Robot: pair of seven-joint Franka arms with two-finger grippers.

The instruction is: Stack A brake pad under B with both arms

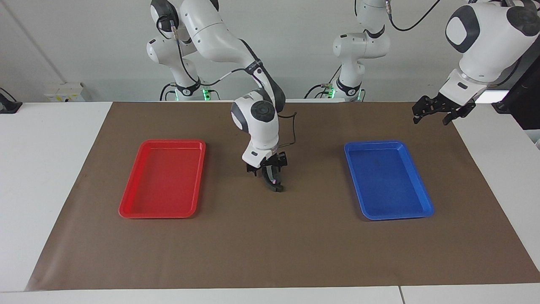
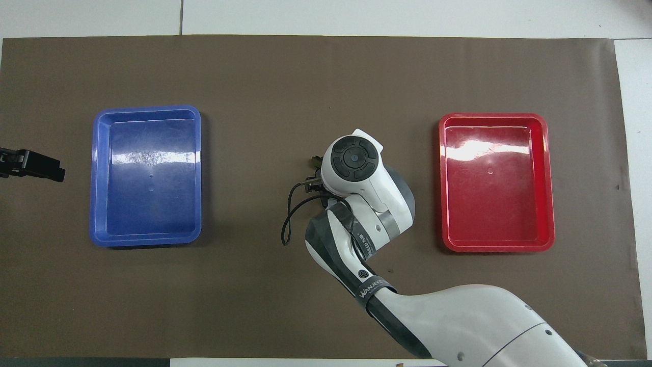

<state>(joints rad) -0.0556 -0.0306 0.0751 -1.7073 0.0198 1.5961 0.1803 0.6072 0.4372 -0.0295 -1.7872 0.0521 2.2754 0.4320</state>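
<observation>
right claw (image 1: 270, 173) lowered, seemingly open, left claw (image 1: 434, 113) raised, waiting

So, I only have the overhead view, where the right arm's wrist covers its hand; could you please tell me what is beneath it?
Observer: In the facing view a dark curved pad rests on the brown mat between the trays, directly under the right hand. I cannot tell whether a second pad lies beneath it.
Operator: Thank you. And how high is the left hand?
Observer: The left hand hangs well above the mat's edge at the left arm's end, open and empty; that arm waits.
</observation>
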